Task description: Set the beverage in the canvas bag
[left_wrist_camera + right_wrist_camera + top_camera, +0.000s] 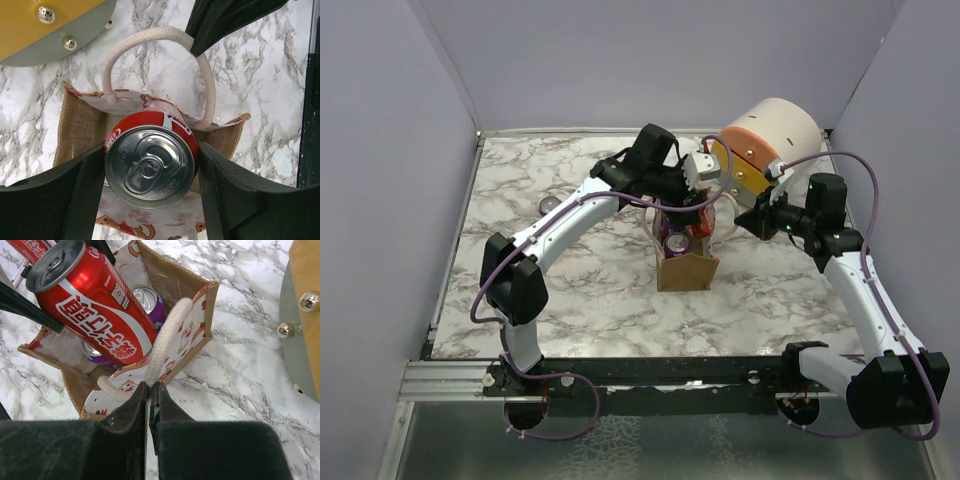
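My left gripper (150, 172) is shut on a red cola can (150, 160), one finger on each side. The can (95, 305) is tilted, with its lower end inside the mouth of the tan-brown canvas bag (175, 280). In the top view the bag (686, 268) stands mid-table with the red can (698, 222) at its far end. Purple cans (147, 297) stand inside the bag. My right gripper (152, 385) is shut on one pale loop handle (165, 340) and holds it up and outward. The other handle is on the bag's other side.
A large cream-and-orange cylinder (770, 140) lies at the back right, close behind the bag; its yellow face shows in the left wrist view (50, 30). A small round silvery thing (548, 205) lies on the marble table (590, 300) at the left. Walls enclose the table.
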You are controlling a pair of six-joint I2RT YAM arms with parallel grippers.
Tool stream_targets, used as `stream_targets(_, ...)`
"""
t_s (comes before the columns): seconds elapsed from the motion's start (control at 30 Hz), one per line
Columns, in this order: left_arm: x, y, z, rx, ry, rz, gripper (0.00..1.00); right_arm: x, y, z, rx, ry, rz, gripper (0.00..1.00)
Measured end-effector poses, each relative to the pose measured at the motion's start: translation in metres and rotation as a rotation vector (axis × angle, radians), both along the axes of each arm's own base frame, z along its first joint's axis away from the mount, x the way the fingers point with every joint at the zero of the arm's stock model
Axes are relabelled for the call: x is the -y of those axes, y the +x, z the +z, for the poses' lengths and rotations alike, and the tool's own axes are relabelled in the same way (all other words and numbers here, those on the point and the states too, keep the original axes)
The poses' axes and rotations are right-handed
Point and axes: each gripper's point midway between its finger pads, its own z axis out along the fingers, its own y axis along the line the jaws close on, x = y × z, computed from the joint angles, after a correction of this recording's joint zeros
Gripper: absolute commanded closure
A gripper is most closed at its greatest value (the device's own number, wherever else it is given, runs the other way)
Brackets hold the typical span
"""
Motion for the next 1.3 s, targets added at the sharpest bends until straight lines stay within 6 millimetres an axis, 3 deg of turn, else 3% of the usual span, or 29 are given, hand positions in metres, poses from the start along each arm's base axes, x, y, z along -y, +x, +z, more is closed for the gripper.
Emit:
stream_targets(0.23,0.004,0.001,-0.013,0.010,0.029,-0.014,1.00,0.004,0.002,0.000,0.004,-0.001,-0.012,0.98)
stream_targets(0.63,0.015,0.001,-0.058,-0.005,0.122,-0.087,1.00,0.006,0.002,0.001,0.010,-0.001,-0.018,0.98)
stream_targets(1.3,0.023,0.010,-0.083,0.027,0.221,-0.168,0.98,0.005,0.002,0.002,0.015,0.003,-0.013,0.99)
